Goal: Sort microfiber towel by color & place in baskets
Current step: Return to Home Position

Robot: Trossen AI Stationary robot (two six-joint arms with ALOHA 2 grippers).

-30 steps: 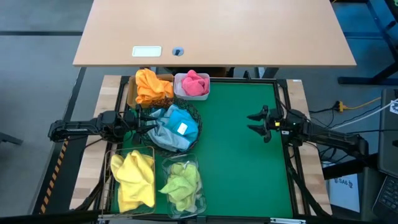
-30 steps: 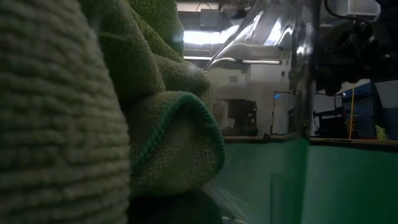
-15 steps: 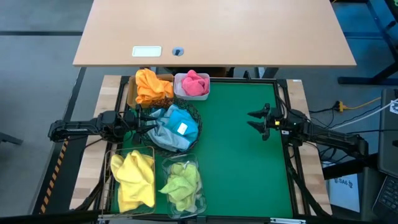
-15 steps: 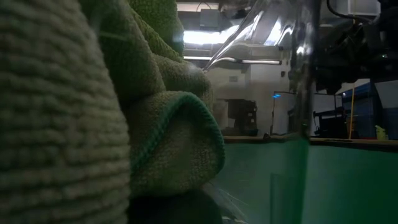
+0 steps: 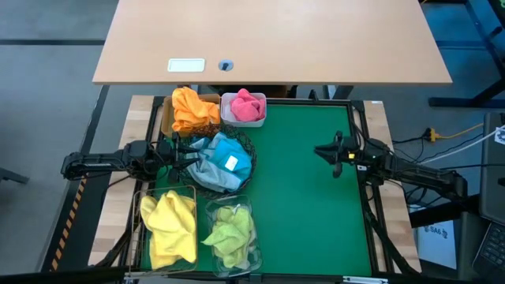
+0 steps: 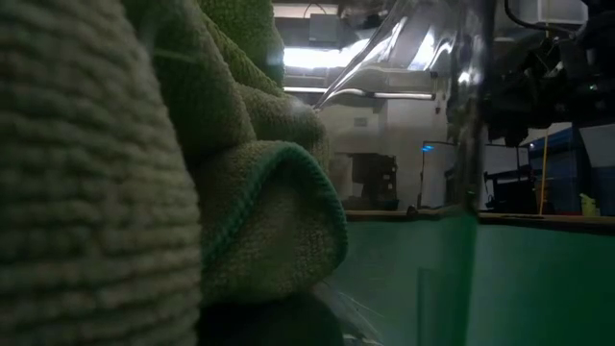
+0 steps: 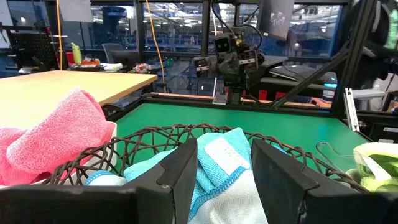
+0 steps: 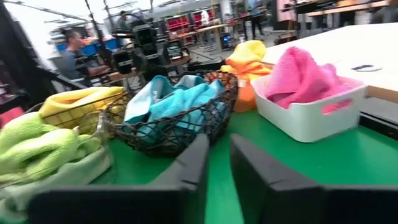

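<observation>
We see a green table [image 5: 308, 181] with five containers crowded along its left side. A tan box [image 5: 166, 122] and a white tub [image 5: 243, 124] sit side by side at the far edge. A black mesh bowl [image 5: 253, 155] sits just nearer. A wire basket [image 5: 168, 189] sits beside a clear tub [image 5: 211, 209] at the near edge.

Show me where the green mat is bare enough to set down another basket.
Free: the green mat's middle and right, bordered by the white tub, mesh bowl and clear tub on its left and the right gripper near its right edge. Crowded: the left side, with packed baskets and the open left gripper beside the bowl.
</observation>
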